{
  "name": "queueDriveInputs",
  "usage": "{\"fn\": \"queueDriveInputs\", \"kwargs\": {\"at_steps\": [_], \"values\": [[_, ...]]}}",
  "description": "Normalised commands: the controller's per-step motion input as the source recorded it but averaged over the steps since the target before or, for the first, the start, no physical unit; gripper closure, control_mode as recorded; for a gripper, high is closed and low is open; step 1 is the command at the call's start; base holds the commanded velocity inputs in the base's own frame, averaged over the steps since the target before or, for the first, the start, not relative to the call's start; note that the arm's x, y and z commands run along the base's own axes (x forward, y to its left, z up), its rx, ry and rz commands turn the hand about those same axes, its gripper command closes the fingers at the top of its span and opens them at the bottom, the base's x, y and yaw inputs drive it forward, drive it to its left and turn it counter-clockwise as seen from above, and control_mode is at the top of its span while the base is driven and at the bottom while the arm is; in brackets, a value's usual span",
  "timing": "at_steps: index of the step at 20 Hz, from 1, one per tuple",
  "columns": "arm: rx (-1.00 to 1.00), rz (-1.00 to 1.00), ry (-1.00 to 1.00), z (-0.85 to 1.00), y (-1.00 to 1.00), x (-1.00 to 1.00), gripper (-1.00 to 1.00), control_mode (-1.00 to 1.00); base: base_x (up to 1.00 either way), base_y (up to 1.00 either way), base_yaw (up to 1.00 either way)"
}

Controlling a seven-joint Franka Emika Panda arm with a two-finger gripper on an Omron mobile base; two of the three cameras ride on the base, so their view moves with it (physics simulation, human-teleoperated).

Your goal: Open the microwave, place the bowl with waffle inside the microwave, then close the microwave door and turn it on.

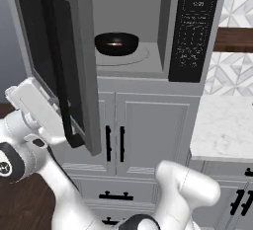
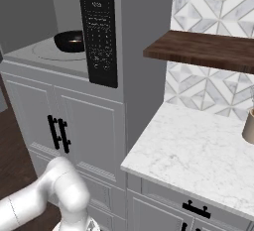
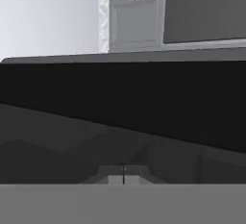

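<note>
The microwave (image 1: 148, 78) stands open, with its black keypad panel (image 1: 192, 26) on the right. Inside, the glossy black bowl with waffle (image 1: 116, 44) rests on the round turntable (image 1: 146, 55); the bowl (image 2: 69, 41) also appears from the right side. The microwave door (image 1: 81, 51) hangs swung out to the left, its tall black bar handle (image 1: 59, 66) facing me. My white hand (image 1: 34, 100) is against the door's outer left side, its fingers in front of the dark glass. In the hand view my gripper (image 3: 123, 176) sits shut and empty, close to the door's dark glass (image 3: 120, 103).
Grey panelled cabinet doors (image 1: 148, 130) with short black handles sit under the microwave. A marble counter (image 2: 198, 150) extends to the right, below a wooden shelf (image 2: 208, 49). A beige item (image 2: 249, 123) stands at the counter's far right. Dark wood floor lies at the lower left.
</note>
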Motion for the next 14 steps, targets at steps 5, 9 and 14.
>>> {"fn": "queueDriveInputs", "kwargs": {"at_steps": [5, 9, 14], "values": [[0.41, 0.03, 0.25, 0.54, -1.00, -0.06, 1.00, -1.00, 0.00, 0.00, 0.00], [0.43, 0.09, 0.31, 0.45, -1.00, 0.00, 1.00, -1.00, 0.00, 0.00, 0.00], [0.41, 0.16, 0.30, 0.40, -1.00, 0.11, 1.00, -1.00, 0.00, 0.00, 0.00]]}}
